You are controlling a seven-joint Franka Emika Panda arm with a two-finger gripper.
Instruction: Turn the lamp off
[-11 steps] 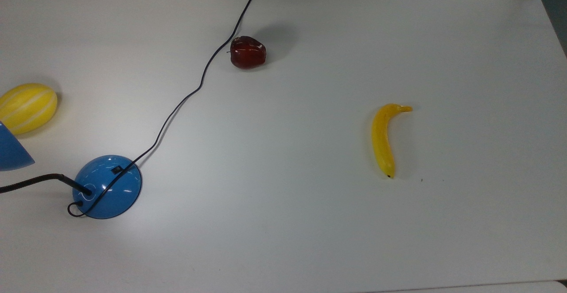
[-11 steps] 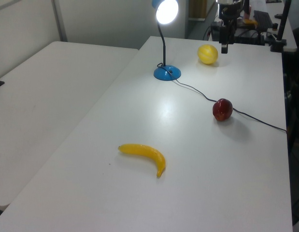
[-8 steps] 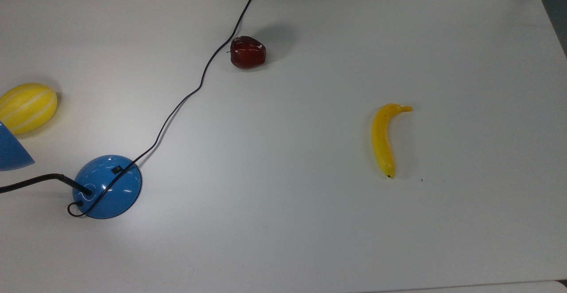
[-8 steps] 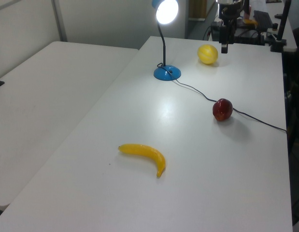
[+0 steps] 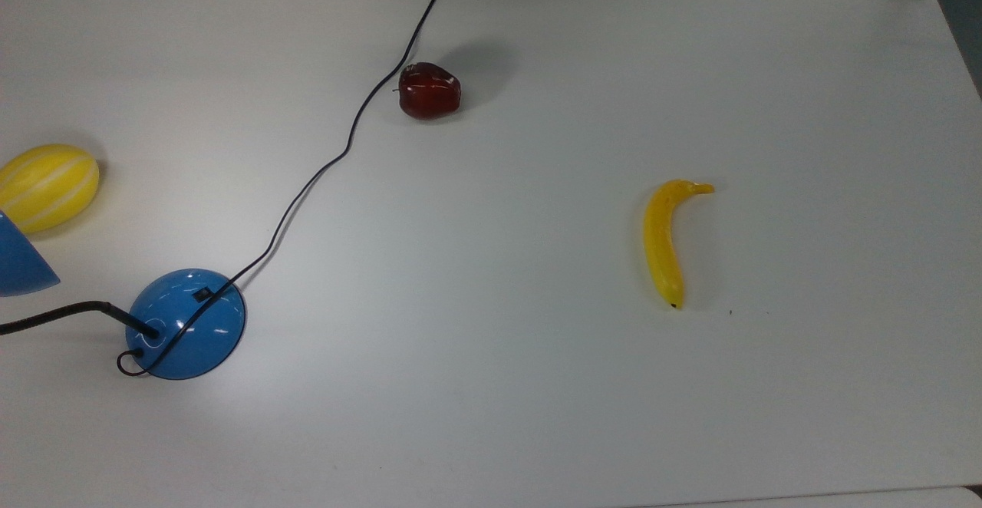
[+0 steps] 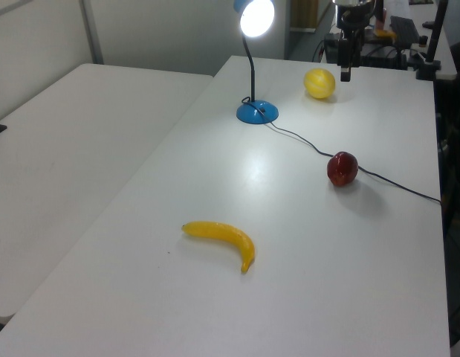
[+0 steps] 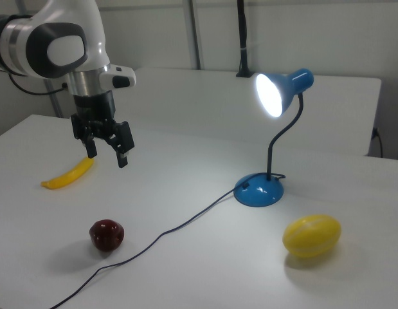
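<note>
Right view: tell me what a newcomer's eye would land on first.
The lit blue desk lamp at the right view's centre-right, its shade glowing white. Next, the open gripper hanging above the table at the right view's left, over a banana and a red apple.

Glare from the lit lamp [image 7: 271, 96] shade, soft shadows on the table [image 5: 537, 385].

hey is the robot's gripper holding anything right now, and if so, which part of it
Nothing is held. The black two-finger gripper hangs open above the white table, apart from the lit blue dome-based desk lamp.
</note>
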